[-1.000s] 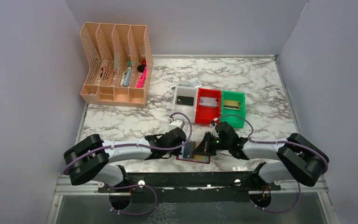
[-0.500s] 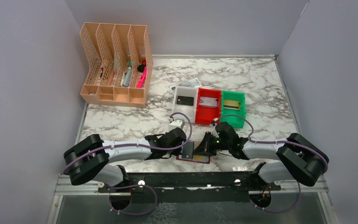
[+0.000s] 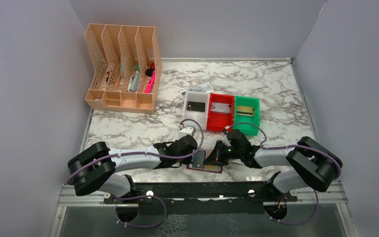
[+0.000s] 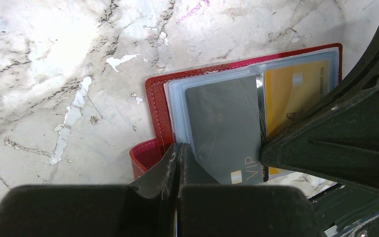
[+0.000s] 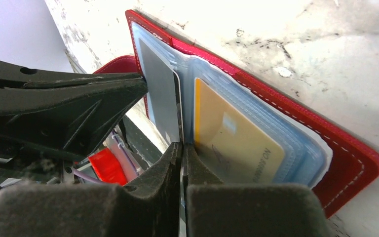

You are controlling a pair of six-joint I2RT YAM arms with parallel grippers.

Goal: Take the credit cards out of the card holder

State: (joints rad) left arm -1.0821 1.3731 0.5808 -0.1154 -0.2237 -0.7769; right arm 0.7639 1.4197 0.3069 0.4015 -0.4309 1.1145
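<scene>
The card holder [image 3: 216, 168] lies open near the table's front edge, dark red with bluish-clear sleeves [image 4: 177, 106]. A grey credit card [image 4: 222, 121] marked VIP sticks partly out of the left sleeve. A gold card [image 4: 291, 91] sits in the right sleeve. My left gripper [image 4: 177, 148] is shut, its tips resting on the holder's left edge beside the side tab [image 4: 145, 155]. My right gripper [image 5: 181, 147] is shut on the near edge of the grey card [image 5: 160, 98], beside the gold card [image 5: 232, 140]. In the top view the two grippers meet over the holder.
A white bin [image 3: 187, 111], a red bin [image 3: 211, 122] and a green bin [image 3: 256, 118] stand in a row behind the holder, each with a card inside. A white printed tag [image 3: 201, 88] lies behind them. A peach file organiser [image 3: 123, 69] stands at the back left.
My right arm has shifted slightly left, its gripper still on the grey card. The left arm and the holder have not moved.
</scene>
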